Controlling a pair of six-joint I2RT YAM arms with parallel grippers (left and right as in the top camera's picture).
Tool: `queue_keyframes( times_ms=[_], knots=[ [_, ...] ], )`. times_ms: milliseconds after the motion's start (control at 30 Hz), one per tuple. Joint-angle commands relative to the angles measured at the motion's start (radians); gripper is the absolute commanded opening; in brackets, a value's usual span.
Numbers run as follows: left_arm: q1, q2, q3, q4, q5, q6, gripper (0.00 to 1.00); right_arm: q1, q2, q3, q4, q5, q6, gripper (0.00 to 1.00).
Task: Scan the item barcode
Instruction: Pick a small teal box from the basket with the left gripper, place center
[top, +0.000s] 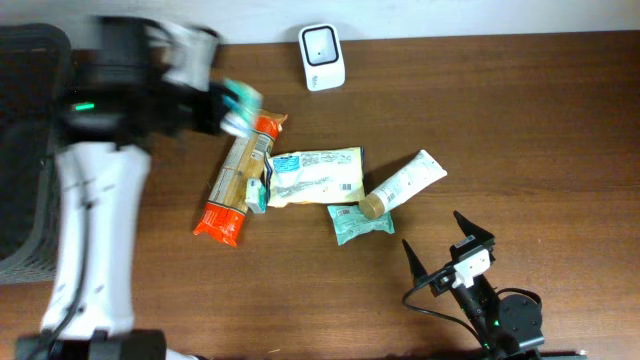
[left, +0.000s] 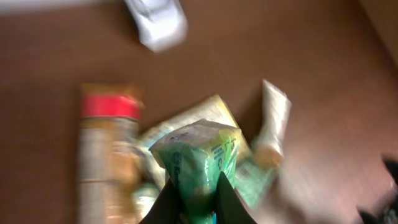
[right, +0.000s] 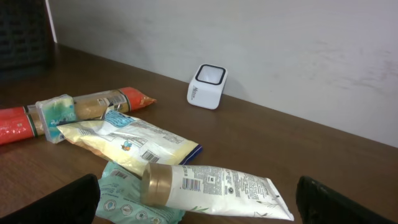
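1. The item being handled is a small green packet (left: 200, 158), and the left gripper (left: 198, 205) has it pinched by one end. In the left wrist view the packet stands up from between the fingers, blurred. In the overhead view it is a teal smear at the gripper's tip, above the top end of the long orange cracker sleeve (top: 238, 180).

2. It looks like a light, soft film pack. I would expect it to crumple and flop rather than hold its shape, so a grip on the sealed end seems sensible. That leaves the printed faces free to show a barcode, though I cannot make one out on it here.

3. The white scanner (top: 322, 43) sits upright near the far edge of the table (top: 520, 110), some way off to the right of the packet. My guess is that the next step is carrying the packet across to its window.

4. The other goods lie in a loose cluster mid-table: a yellow snack bag (right: 127, 143), a white tube with a gold cap (right: 211, 186) and a teal sachet (top: 360, 222).

5. The right gripper (right: 199, 202) rests low at the near edge, fingers spread wide and holding nothing.
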Motion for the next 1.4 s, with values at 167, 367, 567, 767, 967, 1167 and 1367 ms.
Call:
queue_keyframes(
  times_ms=[167,367,567,767,967,1167,1367],
  knots=[
    [-0.248,0.086,-0.497,0.114,0.028,0.017,0.0,-0.003,-0.006,-0.007,-0.003,-0.002,0.003,0.99],
    [-0.248,0.086,-0.71,0.373,0.031,0.004,1.0,-0.003,-0.006,-0.007,-0.003,-0.002,0.003,0.99],
    [-0.175,0.003,-0.442,0.259,-0.232,0.004,0.99,-0.003,-0.006,-0.007,-0.003,-0.002,0.003,0.99],
    [0.185,-0.223,-0.248,0.268,-0.255,-0.048,0.99,-0.003,-0.006,-0.007,-0.003,-0.002,0.003,0.99],
    [0.309,-0.24,-0.248,0.202,-0.433,-0.048,0.99,-0.003,-0.006,-0.007,-0.003,-0.002,0.003,0.99],
    [0.309,-0.24,-0.248,0.2,-0.587,-0.048,0.99,-0.003,-0.006,-0.007,-0.003,-0.002,0.003,0.99],
    [0.309,-0.24,-0.248,0.199,-0.587,-0.048,0.99,-0.003,-0.006,-0.007,-0.003,-0.002,0.003,0.99]
  ],
)
